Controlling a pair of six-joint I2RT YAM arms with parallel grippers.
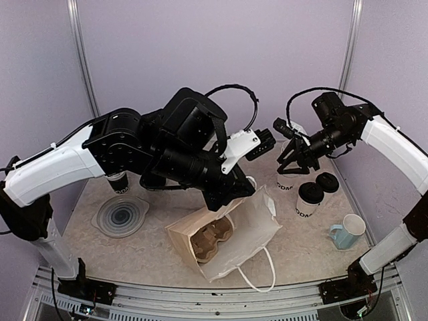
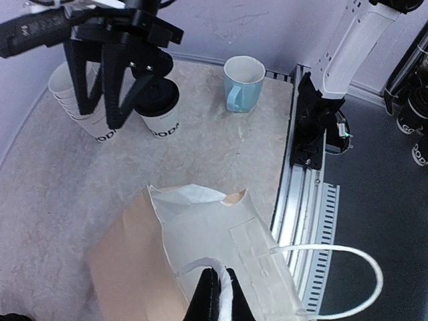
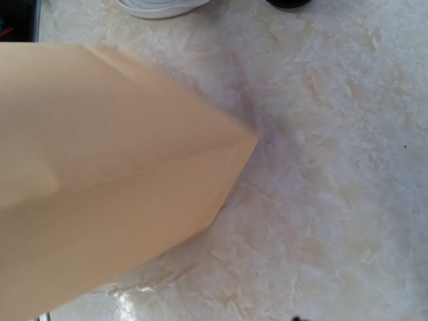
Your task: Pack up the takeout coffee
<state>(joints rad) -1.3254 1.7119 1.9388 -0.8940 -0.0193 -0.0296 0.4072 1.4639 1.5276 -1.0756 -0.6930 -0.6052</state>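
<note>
The left gripper [image 2: 215, 286] is pinched shut on the rim of the paper bag [image 1: 257, 224]. The right gripper [image 1: 293, 168] hangs with fingers apart over the stack of lidless cups [image 1: 285, 182]. It seems clear of them, though the angle is poor. The nearer lidded cup [image 1: 309, 198] stands just to its right and the farther lidded cup [image 1: 327, 182] just beyond, both outside the bag.

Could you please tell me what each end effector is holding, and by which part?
The left end effector pinches the brown paper bag by the rim of its opening. The right end effector stands open and appears to hold nothing.
</note>
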